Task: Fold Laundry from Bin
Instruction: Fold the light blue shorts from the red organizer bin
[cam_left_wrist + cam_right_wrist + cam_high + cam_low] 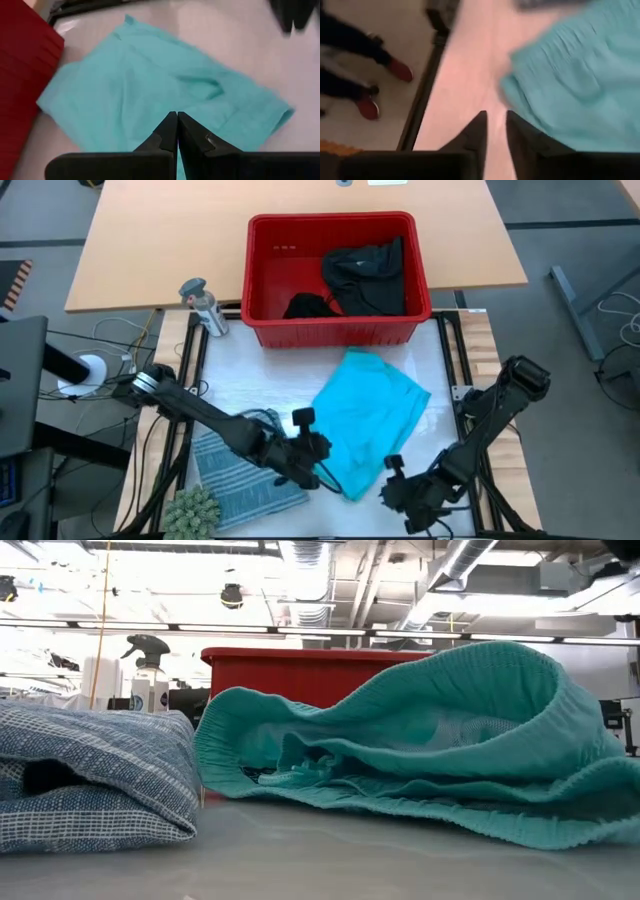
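High view: the striped garment [240,470] lies folded near left. The left gripper [325,465], jaws clenched empty, hovers above the turquoise garment [370,415]. The right gripper [395,480] hovers beside it, slightly parted. Black laundry [365,275] partly fills the far bin [265,275].

The turquoise garment [420,740] is a soft ribbed knit, matt, with a gathered elastic hem. The blue-grey striped cloth [95,775] has a coarser woven texture. The bin [335,330] is smooth red plastic with ribbed sides, holding matt black garments [365,275]. The work surface [260,385] looks pale and faintly glossy; the table [160,240] behind is smooth light wood.
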`<state>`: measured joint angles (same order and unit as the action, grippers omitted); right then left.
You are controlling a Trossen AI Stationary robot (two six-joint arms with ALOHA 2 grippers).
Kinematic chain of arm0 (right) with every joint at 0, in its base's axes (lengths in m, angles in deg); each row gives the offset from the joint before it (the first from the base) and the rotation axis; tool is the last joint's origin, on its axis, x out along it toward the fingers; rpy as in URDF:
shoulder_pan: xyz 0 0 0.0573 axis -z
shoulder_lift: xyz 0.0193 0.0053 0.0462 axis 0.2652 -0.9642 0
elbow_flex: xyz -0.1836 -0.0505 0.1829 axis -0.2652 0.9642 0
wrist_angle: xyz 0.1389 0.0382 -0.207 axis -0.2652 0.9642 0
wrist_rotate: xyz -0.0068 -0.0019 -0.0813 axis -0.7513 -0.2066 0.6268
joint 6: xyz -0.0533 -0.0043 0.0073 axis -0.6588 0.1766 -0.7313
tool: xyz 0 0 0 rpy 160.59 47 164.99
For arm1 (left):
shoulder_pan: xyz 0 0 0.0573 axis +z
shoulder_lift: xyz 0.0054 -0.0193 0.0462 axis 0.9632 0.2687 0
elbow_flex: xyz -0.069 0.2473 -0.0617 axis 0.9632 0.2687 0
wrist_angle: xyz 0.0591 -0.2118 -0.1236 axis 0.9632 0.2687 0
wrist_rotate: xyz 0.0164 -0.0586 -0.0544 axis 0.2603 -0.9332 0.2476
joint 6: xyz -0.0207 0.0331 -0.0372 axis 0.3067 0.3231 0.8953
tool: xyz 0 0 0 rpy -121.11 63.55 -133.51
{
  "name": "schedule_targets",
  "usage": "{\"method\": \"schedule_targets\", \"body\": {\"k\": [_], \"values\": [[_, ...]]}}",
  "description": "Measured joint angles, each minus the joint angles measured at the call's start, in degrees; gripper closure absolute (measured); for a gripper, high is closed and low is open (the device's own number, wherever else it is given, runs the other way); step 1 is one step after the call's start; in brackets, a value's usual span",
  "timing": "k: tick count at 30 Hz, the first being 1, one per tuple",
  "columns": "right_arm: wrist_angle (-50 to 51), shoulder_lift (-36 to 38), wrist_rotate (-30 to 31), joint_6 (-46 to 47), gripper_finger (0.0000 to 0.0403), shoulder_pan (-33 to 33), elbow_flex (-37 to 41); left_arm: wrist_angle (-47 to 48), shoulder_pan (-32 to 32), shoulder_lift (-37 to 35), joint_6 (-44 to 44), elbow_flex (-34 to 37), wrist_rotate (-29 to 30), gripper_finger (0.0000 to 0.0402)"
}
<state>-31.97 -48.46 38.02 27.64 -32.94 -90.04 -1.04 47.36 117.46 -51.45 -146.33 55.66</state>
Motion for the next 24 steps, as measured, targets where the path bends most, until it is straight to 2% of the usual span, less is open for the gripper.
{"method": "schedule_targets", "body": {"k": [4, 7, 10, 13, 19, 24], "values": [[-5.0, -1.7, -1.4, -13.0, 0.0237, -0.2, -0.2, 3.0, 0.3, -3.8, 1.0, -0.1, -3.5, 0.0401], [-4.7, -4.6, -1.5, -16.2, 0.0184, 0.6, -1.2, 4.7, 0.3, -6.3, 1.5, 0.0, -3.6, 0.0401], [-2.6, -8.2, 0.8, -19.9, 0.0150, 1.4, -2.7, 6.0, 0.3, -8.4, 2.3, 0.0, -3.2, 0.0401], [-0.8, -11.8, 3.1, -22.5, 0.0141, 2.2, -5.1, 7.8, 0.3, -8.8, 2.6, 0.0, -2.9, 0.0401], [-0.1, -19.6, 4.1, -26.1, 0.0141, 3.8, -9.1, 12.7, 0.0, -8.7, 5.7, 0.0, -2.4, 0.0401], [3.5, -24.6, 6.8, -22.9, 0.0142, 5.1, -11.5, 12.9, -0.3, -8.6, 5.7, 0.0, -0.7, 0.0401]]}}
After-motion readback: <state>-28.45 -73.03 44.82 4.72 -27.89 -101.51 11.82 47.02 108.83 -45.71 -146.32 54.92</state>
